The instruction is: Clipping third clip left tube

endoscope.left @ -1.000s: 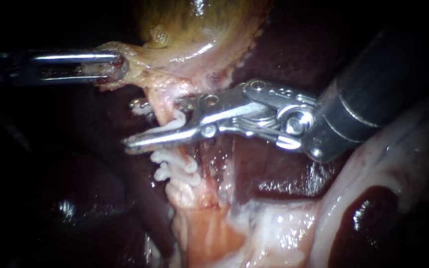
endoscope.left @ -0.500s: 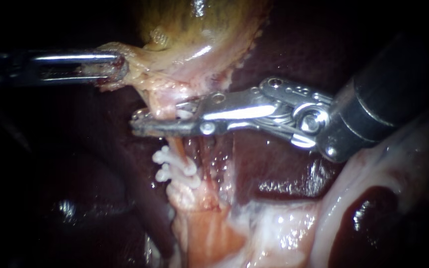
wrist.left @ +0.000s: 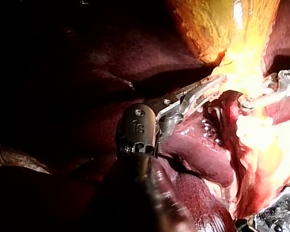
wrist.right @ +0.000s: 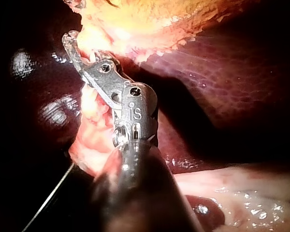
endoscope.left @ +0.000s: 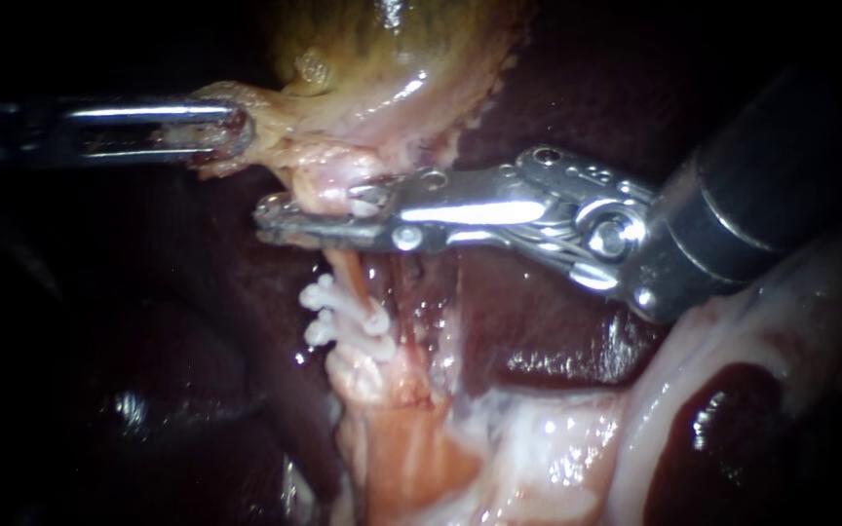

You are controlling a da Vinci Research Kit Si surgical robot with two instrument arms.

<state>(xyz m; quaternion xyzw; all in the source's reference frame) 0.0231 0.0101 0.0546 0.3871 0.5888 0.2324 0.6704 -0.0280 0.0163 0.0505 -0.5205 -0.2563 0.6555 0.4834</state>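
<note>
Pale tube [endoscope.left: 322,193] — between jaws, right instrument [endoscope.left: 270,216]

Left instrument [endoscope.left: 231,131] and right instrument [endoscope.left: 271,215] are both clamped closed.

Surgical lab-type setting, seen close-up on organ tissue. Shown by: yellow-green gallbladder [endoscope.left: 382,49] w/ dark-red liver [endoscope.left: 528,312] around & below it; white clips [endoscope.left: 343,317] on a tube [endoscope.left: 348,275] just below the gallbladder; left instrument [endoscope.left: 231,131] & right instrument [endoscope.left: 270,214], steel jaws on dark shafts, at the gallbladder's lower end.
</note>
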